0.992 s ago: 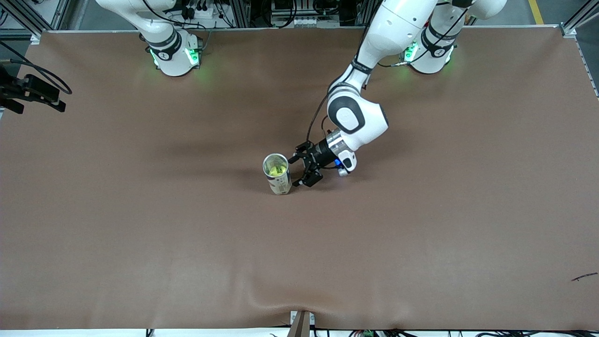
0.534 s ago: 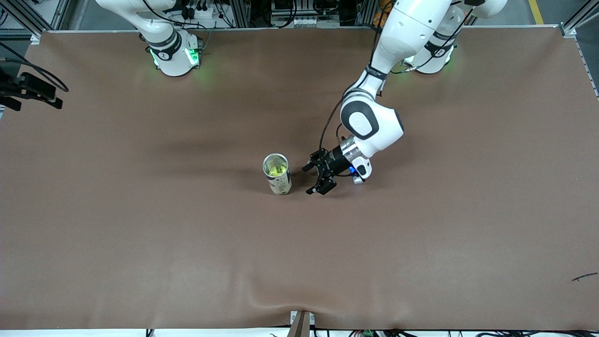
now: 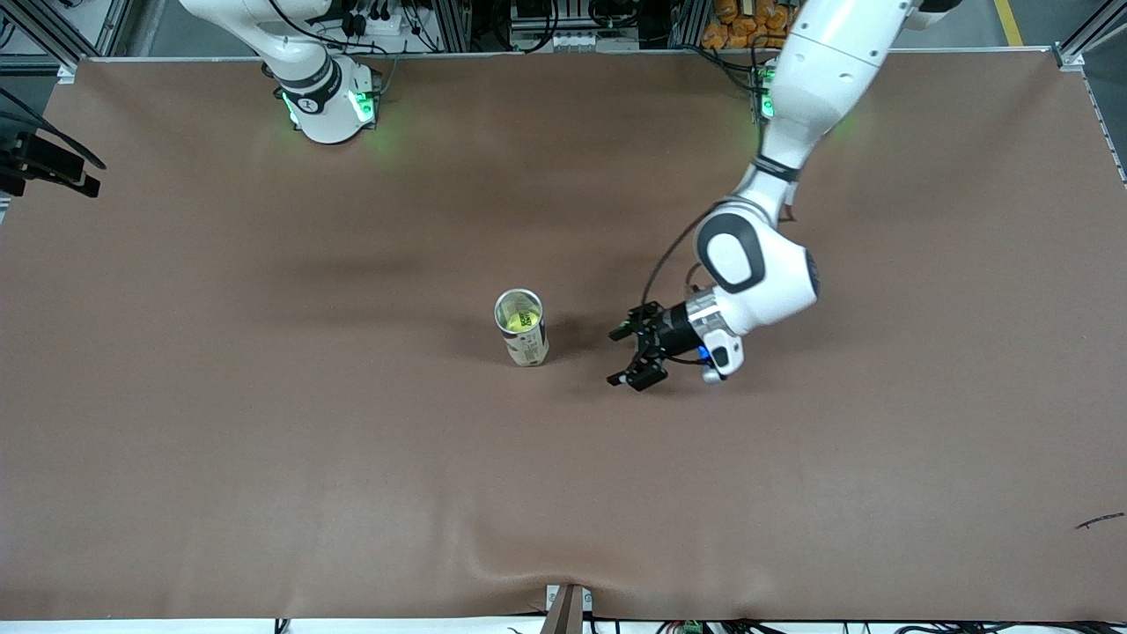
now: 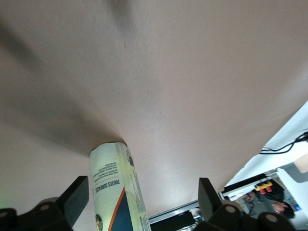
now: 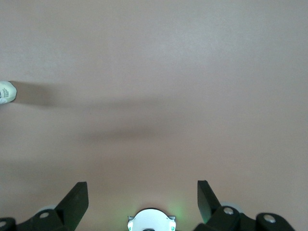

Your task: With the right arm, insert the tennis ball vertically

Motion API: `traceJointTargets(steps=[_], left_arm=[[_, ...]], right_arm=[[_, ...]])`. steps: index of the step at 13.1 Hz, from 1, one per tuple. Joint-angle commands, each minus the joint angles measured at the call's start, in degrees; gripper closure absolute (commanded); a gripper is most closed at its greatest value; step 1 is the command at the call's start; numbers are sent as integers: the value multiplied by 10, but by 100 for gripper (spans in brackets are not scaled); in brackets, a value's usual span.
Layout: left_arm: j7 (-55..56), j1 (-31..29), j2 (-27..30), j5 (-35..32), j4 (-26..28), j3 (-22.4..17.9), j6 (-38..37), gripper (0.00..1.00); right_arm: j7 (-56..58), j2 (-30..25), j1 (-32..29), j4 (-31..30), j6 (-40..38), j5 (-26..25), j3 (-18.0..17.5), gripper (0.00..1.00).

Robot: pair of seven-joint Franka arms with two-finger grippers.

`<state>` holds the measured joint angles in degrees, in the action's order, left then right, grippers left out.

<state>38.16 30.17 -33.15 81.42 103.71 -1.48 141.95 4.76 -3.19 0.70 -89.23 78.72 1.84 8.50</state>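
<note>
The tennis ball (image 3: 519, 320) sits inside the can (image 3: 521, 329), its yellow-green top visible through the open mouth. The can stands upright on the brown table (image 3: 264, 440), about midway between the two arms' ends. The left gripper (image 3: 632, 357) hangs low over the table beside the can, toward the left arm's end of the table, clear of the can and holding nothing; its jaws are spread wide and point toward the can. In the left wrist view the can's printed label (image 4: 118, 192) rises between the two dark fingers (image 4: 74, 198) without touching either. The right gripper (image 5: 142, 197) waits high up at the right arm's end of the table, well away from the can, jaws apart and empty. In the right wrist view, the can (image 5: 6, 92) is a small pale shape at the picture's edge.
</note>
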Motion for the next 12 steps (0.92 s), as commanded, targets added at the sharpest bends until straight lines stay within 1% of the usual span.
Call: traceJointTargets(steps=[1,3,4,5,6,8,10,12], left_arm=[[39,-42,26,-110,6,3,-55,0],[39,-59,31,-171,4,2,-71,0],[39,-71,32,-211,4,1,-74,0],[39,-85,33,-271,4,1,-80,0],[39,-99,33,-310,0,1,-82,0],[39,-114,31,-360,-12,0,-83,0],[38,-135,29,-425,-24,1,-84,0],[33,-160,28,-496,-39,1,-112,0]], right_arm=[[4,-2,8,3,-7,6,2,0],[29,-3,7,5,-7,6,2,0],[39,-2,7,5,-7,5,3,0],[43,-2,8,6,-6,5,5,0],[43,-2,9,6,-7,5,5,0],[42,-2,5,6,-10,5,5,0],[36,0,4,7,-8,4,5,0],[16,0,4,7,9,-6,5,0]])
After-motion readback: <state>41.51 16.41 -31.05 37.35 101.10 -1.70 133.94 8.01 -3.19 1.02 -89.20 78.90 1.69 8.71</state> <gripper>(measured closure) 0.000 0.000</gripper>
